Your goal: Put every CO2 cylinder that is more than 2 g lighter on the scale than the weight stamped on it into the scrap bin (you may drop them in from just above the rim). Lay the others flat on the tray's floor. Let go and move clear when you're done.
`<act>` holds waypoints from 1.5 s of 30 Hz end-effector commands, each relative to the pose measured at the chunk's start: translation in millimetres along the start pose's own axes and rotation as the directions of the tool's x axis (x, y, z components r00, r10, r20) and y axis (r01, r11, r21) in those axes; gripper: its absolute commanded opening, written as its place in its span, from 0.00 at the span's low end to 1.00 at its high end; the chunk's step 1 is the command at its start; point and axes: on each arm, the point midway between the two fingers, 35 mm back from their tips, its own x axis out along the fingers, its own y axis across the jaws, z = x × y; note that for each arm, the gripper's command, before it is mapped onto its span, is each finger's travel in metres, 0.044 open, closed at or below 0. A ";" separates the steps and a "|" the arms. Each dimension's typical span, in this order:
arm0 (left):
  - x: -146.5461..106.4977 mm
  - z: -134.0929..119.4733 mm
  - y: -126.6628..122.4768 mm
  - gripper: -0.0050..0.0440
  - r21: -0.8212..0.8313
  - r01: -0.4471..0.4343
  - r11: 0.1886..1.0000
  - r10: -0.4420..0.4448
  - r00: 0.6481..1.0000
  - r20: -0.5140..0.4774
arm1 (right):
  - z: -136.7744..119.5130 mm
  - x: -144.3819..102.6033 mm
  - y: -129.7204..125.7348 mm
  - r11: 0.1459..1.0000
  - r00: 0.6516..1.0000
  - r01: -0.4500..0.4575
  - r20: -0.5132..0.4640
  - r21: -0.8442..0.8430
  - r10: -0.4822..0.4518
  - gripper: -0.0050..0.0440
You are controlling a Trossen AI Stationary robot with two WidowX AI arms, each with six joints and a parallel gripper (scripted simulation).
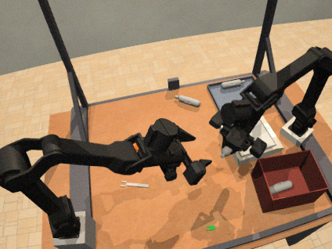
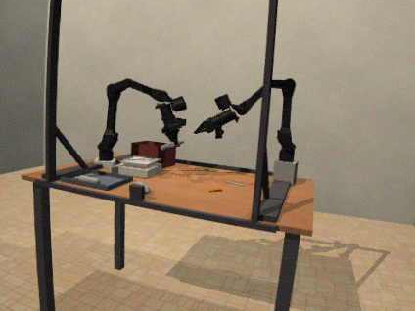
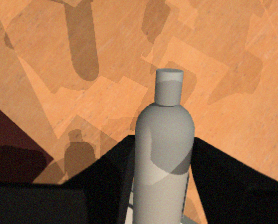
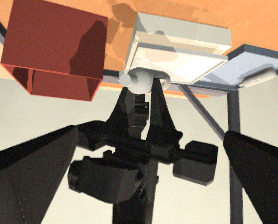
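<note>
Altogether four CO2 cylinders show, each in a different place. One, the held cylinder (image 1: pixel 225 152) (image 2: pixel 170 146) (image 3: pixel 165 155) (image 4: pixel 142 80), is gripped between the two fingers of the left gripper (image 1: pixel 228 144) (image 2: pixel 174 141) (image 3: pixel 162 143) (image 4: pixel 143 76), raised near the single scale (image 1: pixel 274 147) (image 2: pixel 142 169) (image 4: pixel 175 37). Its neck points away from the wrist in the left wrist view. A second, the binned cylinder (image 1: pixel 282 186), lies inside the one dark red scrap bin (image 1: pixel 263 194) (image 2: pixel 147 150) (image 3: pixel 20 155) (image 4: pixel 55 40). A third, the tray cylinder (image 1: pixel 232 84) (image 2: pixel 88 179) (image 4: pixel 257 76), lies flat on the floor of the one blue-grey tray (image 1: pixel 219 96) (image 2: pixel 108 181) (image 4: pixel 235 70). The fourth, the loose cylinder (image 1: pixel 189 101) (image 2: pixel 146 187), lies on its side on the wooden table (image 1: pixel 117 139) (image 2: pixel 196 203), outside the tray and near one small dark block (image 1: pixel 173 83) (image 2: pixel 137 192) at the edge. The right gripper (image 1: pixel 203 150) (image 2: pixel 197 132) (image 4: pixel 151 135) hangs above the table, its two fingers spread wide with nothing between them. Three small items also lie on the tabletop: one white forked tool (image 1: pixel 137 185) (image 2: pixel 236 183), one green piece (image 1: pixel 211 228) (image 2: pixel 206 169) and one orange piece (image 1: pixel 135 147) (image 2: pixel 215 190). The stamped weights and the scale's reading are too small to make out.
</note>
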 end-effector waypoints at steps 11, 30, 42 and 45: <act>-13.5 4.5 1.3 0.00 -0.607 0.047 0.793 -0.013 0.998 0.060 | -9.1 -2.4 -0.3 1.000 1.000 -0.001 -0.023 0.002 0.001 1.00; -14.2 6.0 2.5 0.00 -0.893 0.071 0.444 -0.016 0.997 0.071 | -9.1 -2.4 -0.3 1.000 1.000 -0.001 -0.023 0.002 0.001 1.00; -21.5 11.2 -0.9 0.00 -0.892 0.085 0.444 -0.025 0.996 0.082 | -9.1 -2.4 -0.3 1.000 1.000 -0.001 -0.023 0.002 0.001 1.00; -21.5 11.3 -0.9 0.00 -0.892 0.085 0.444 -0.026 0.996 0.083 | -13.7 5.4 -0.3 1.000 1.000 -0.001 -0.026 0.002 0.001 1.00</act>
